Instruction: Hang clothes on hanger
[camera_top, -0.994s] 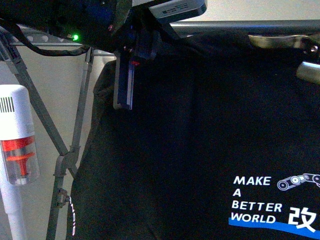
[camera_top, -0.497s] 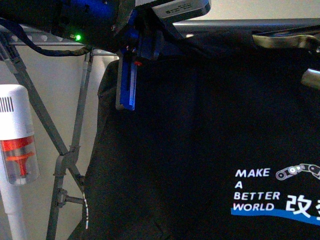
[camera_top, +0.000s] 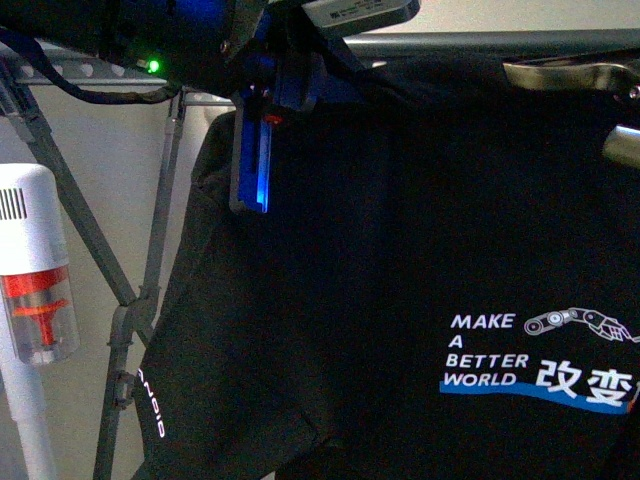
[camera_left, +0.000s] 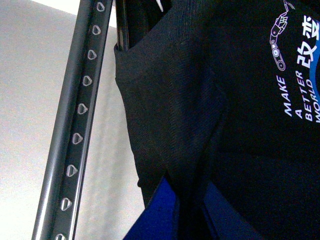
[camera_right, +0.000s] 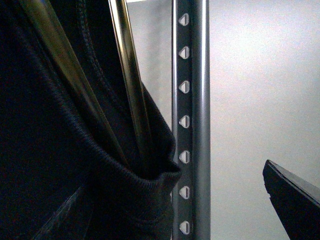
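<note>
You see black T-shirt (camera_top: 400, 250) held up in front of clothes rack (camera_top: 500, 42) top rail, long way left-right. Your left gripper (camera_left: 190, 222) clamped on its left top edge. Your right gripper (camera_right: 142, 165) at right edge; can't tell grip.

My left arm (camera_top: 150, 40) is black, with one green light (camera_top: 153, 66), a black cable (camera_top: 100, 95), a grey camera box (camera_top: 350, 12) and a flat, blue-lit tool (camera_top: 250, 190).
</note>
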